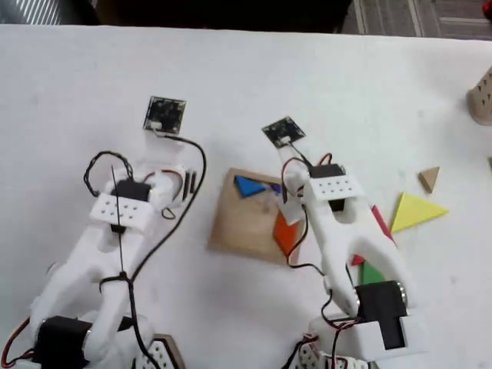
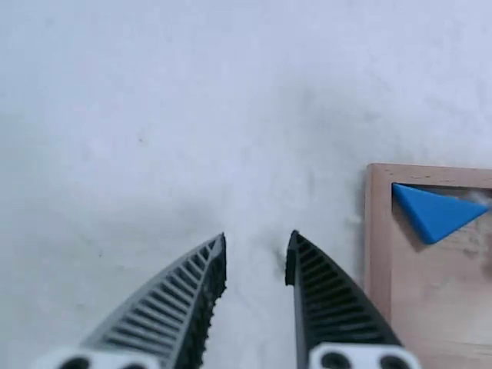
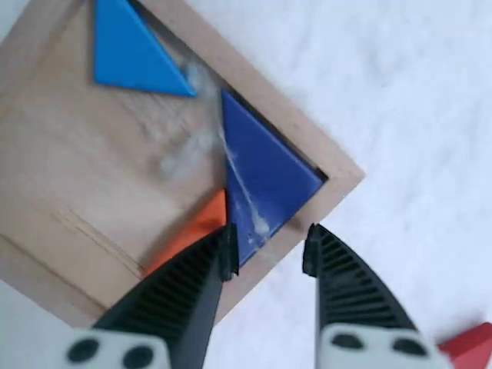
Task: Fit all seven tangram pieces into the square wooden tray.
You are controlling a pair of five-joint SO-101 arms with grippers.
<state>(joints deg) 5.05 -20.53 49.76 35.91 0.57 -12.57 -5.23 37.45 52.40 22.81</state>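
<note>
The right gripper (image 3: 268,243) hung parted and empty over the dark blue triangle (image 3: 265,165) in the wooden tray (image 1: 231,227) (a light blue triangle (image 3: 127,50) lay there too); the left gripper (image 2: 256,254), likewise parted, hovered beside it.

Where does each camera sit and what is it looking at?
High view: fixed overhead, looking down on table, tray and both arms.
Left wrist view: on the left arm, past the left claw at the tray's edge.
Right wrist view: on the right arm, past the right claw into the tray.
All share the light blue triangle.
</note>
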